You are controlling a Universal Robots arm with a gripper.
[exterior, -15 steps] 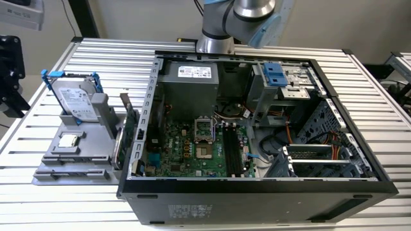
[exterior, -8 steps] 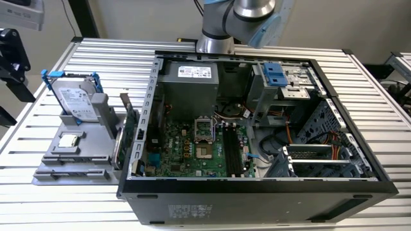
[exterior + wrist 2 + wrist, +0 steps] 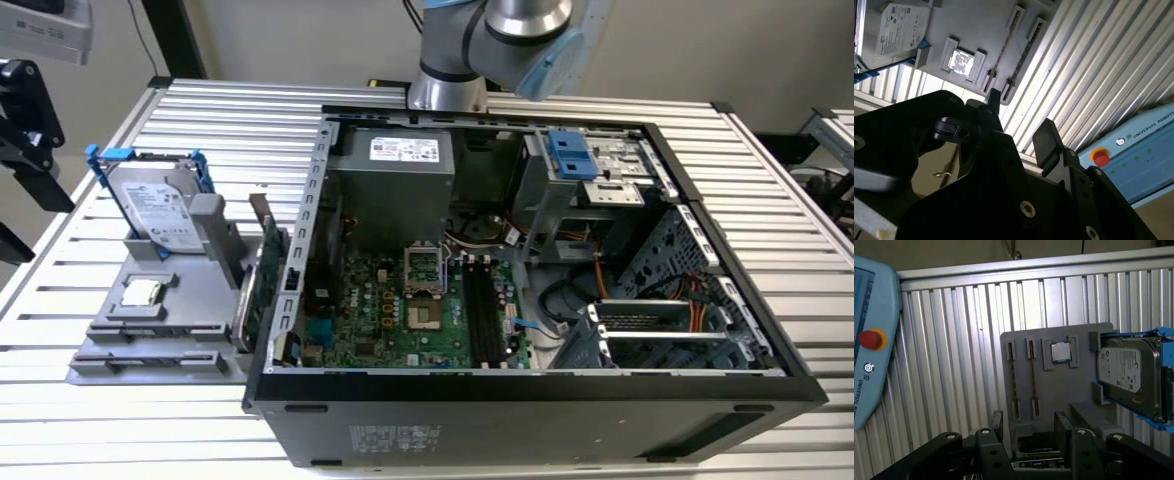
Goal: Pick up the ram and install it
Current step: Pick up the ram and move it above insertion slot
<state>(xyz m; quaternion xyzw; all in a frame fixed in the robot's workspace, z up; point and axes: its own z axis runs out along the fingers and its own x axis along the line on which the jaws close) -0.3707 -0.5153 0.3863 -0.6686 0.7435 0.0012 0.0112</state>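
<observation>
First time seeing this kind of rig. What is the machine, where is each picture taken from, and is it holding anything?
A single robot arm works over an open computer case on a slatted metal table. The exterior view is from a camera off the arm. Both wrist views ride on the arm and look past its gripper, which is open and empty. Beyond it a grey holder carries the ram standing on edge, a processor chip and a hard drive.

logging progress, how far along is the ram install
Nothing looks done yet. The ram stands edge-on in the grey holder, not picked up. In hand: nothing; the gripper is open and empty, facing the holder. Left: both the pickup and the install.
</observation>
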